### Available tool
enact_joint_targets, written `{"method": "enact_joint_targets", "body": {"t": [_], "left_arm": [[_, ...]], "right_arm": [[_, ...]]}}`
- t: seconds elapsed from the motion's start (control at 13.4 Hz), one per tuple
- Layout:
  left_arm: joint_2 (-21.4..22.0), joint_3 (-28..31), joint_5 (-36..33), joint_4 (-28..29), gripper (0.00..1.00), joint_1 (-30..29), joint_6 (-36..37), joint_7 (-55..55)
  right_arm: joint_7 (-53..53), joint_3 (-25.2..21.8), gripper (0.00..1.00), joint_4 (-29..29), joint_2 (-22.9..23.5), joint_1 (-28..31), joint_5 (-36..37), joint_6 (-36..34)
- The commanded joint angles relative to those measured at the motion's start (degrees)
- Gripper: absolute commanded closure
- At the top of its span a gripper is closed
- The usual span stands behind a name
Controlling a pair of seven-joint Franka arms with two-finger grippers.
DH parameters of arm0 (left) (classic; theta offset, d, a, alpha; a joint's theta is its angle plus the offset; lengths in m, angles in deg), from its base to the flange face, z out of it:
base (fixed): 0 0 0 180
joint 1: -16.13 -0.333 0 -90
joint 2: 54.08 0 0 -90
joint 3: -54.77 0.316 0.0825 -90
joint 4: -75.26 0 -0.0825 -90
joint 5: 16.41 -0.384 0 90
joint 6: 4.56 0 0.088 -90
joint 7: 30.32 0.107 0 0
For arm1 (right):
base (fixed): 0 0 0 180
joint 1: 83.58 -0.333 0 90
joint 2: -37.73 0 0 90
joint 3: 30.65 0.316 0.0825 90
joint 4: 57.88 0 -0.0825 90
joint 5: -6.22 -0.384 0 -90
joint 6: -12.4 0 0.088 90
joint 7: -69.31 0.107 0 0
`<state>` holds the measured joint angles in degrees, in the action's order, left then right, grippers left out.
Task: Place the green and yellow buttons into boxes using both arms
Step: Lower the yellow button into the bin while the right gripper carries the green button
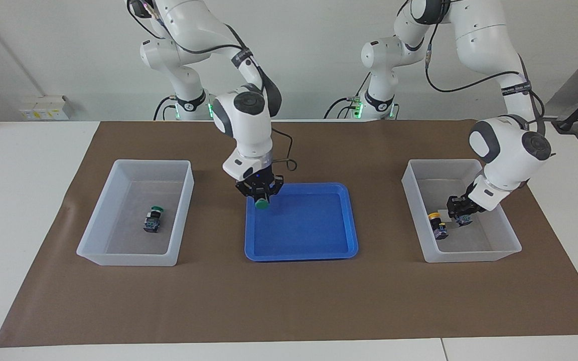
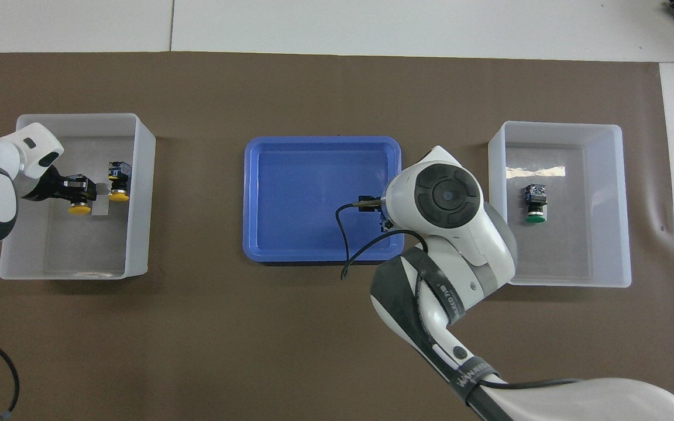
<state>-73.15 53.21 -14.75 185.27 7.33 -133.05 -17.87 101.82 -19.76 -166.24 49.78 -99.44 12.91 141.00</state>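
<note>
I see the glossy blue tray [image 1: 301,248] under my right gripper [image 1: 260,193], clenching a round-capped green button [image 1: 262,203]; left gripper [image 1: 462,210] grasps a yellow button [image 2: 79,207] inside its translucent box [image 1: 462,253].

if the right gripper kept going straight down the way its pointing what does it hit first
Most likely the blue tray. The right gripper points straight down over the tray near the middle of its side edge, toward the right arm's end, holding a green button. That button would meet the tray floor first, though its exact height above it is unclear.
</note>
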Motion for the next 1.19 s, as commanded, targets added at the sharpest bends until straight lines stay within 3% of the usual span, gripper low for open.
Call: {"method": "enact_joint_targets", "body": {"t": [0.0, 0.15, 0.3, 0.45, 0.67, 0.82, 0.89, 1.12], "left_arm": [[0.08, -0.11, -0.70, 2.66, 1.00, -0.34, -3.61, 0.64], [0.08, -0.11, -0.79, 2.66, 1.00, -0.34, -3.27, 0.73], [-0.01, -0.11, -0.79, 2.23, 0.80, -0.16, -2.82, 0.73], [-0.10, -0.11, -1.31, 1.61, 0.70, -0.25, -2.12, 0.73], [-0.27, -0.11, -2.81, -0.93, 0.49, -0.08, 0.60, 0.73], [-0.88, -0.11, -2.81, -1.99, 0.30, -0.07, 1.22, 0.73], [-0.98, -0.11, -2.81, -2.60, 0.26, 0.01, 1.57, 0.73], [-1.50, -0.11, -3.60, -5.59, 0.21, 0.36, 4.90, 0.73]], "right_arm": [[-5.14, 0.36, 1.00, -1.50, -5.98, 8.09, -1.33, -3.52], [-16.98, 0.36, 1.00, -1.84, -6.87, 15.73, -1.50, -4.85], [-26.58, 0.36, 1.00, -3.86, -6.78, 22.33, -1.59, -3.80], [-34.93, 0.36, 1.00, -7.54, -5.12, 28.31, -1.59, 1.26], [-43.99, 0.36, 1.00, -12.04, -1.26, 33.25, -1.50, 11.73], [-46.14, 0.36, 1.00, -12.39, 0.77, 34.32, -1.59, 15.44], [-45.61, 0.36, 1.00, -12.92, 0.86, 33.97, -1.59, 15.71], [-44.29, 0.36, 0.71, -14.06, 1.91, 33.70, -1.59, 15.98]]}}
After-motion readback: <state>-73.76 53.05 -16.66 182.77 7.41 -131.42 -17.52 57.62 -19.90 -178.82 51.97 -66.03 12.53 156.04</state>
